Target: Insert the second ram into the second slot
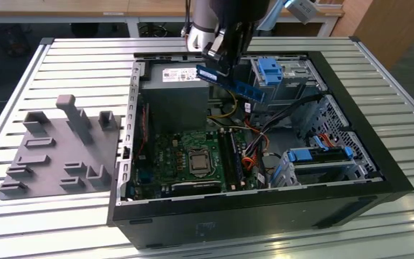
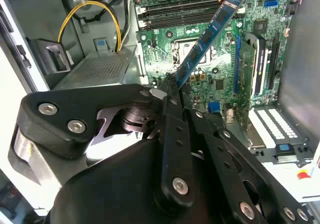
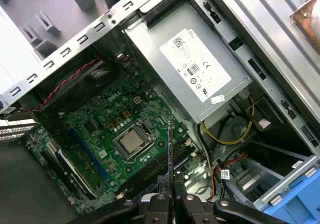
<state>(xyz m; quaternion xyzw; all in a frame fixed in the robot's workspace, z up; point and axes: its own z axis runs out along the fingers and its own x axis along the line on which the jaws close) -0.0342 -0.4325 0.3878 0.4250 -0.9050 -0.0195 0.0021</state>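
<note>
My gripper (image 1: 219,66) hangs over the open computer case, shut on the second ram (image 1: 232,84), a dark blue stick held tilted above the power supply end of the case. In the second wrist view the ram (image 2: 205,40) slants out from the gripper (image 2: 169,90) over the green motherboard (image 2: 220,79), clear of the long black memory slots (image 2: 180,15). The first wrist view shows the ram (image 3: 170,151) edge-on as a thin line rising from the gripper (image 3: 170,196), above the slots (image 3: 156,170) beside the processor socket (image 3: 131,142).
The grey power supply (image 1: 172,76) lies beside the gripper. Blue drive brackets (image 1: 269,70) and cables (image 1: 254,145) crowd the case on the exterior view's right. A grey fixture plate (image 1: 56,148) with upright pegs sits left of the case on the slatted table (image 1: 63,59).
</note>
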